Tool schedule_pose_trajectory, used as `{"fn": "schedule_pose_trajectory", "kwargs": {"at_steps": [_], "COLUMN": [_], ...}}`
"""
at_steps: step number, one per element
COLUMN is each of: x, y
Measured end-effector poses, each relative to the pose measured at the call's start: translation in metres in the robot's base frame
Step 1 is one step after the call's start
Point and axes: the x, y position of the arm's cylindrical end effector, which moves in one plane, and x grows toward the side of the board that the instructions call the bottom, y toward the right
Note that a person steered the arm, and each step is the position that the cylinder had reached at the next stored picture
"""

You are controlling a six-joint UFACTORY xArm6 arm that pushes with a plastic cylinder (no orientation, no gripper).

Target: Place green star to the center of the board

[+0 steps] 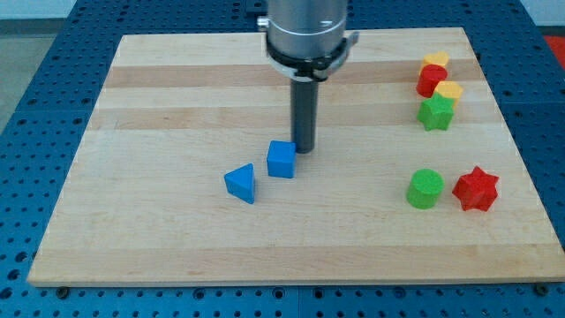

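The green star (435, 113) lies near the board's right edge, in a cluster with a red block (430, 81), a yellow block (435, 60) above it and a second yellow block (449, 91). My tip (304, 149) rests near the middle of the wooden board (159, 106), just right of the blue cube (281, 160) and close to touching it. The green star is far to the tip's right and slightly higher in the view.
A blue triangular block (241, 184) lies left of the blue cube. A green cylinder (425, 189) and a red star (476, 189) sit side by side at the lower right. The arm's grey body (307, 31) hangs over the board's top middle.
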Motion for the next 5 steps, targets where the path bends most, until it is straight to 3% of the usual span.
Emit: {"fn": "schedule_pose_trajectory", "kwargs": {"at_steps": [3,4,5], "x": [0.021,0.021,0.003], "y": [-0.045,-0.035,0.023]}}
